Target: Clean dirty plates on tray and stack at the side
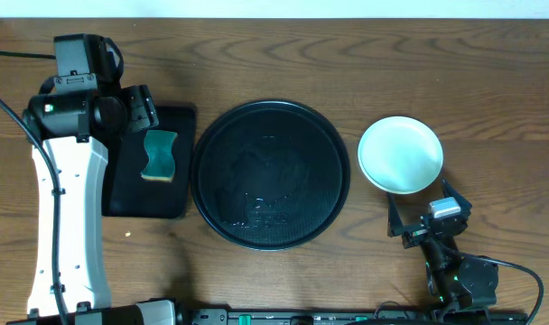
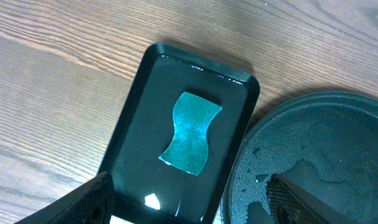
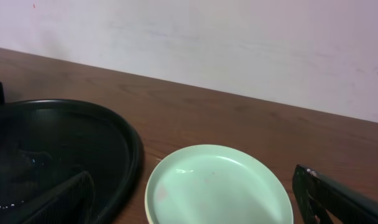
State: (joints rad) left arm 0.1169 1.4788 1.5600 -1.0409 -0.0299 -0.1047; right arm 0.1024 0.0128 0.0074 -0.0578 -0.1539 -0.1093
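Note:
The round black tray sits mid-table with no plate on it; its textured surface is wet. It also shows in the left wrist view and the right wrist view. To its right, on the wood, a mint plate lies on top, with a pale yellow rim showing under it in the right wrist view; any third plate is hidden. Faint pinkish marks show on the top plate. My right gripper is open and empty just in front of the plates. My left gripper is open and empty above the small tray.
A small rectangular black tray lies left of the round tray, almost touching it, with a teal sponge on it. The left arm's white link runs along the table's left side. A pale wall stands behind the table.

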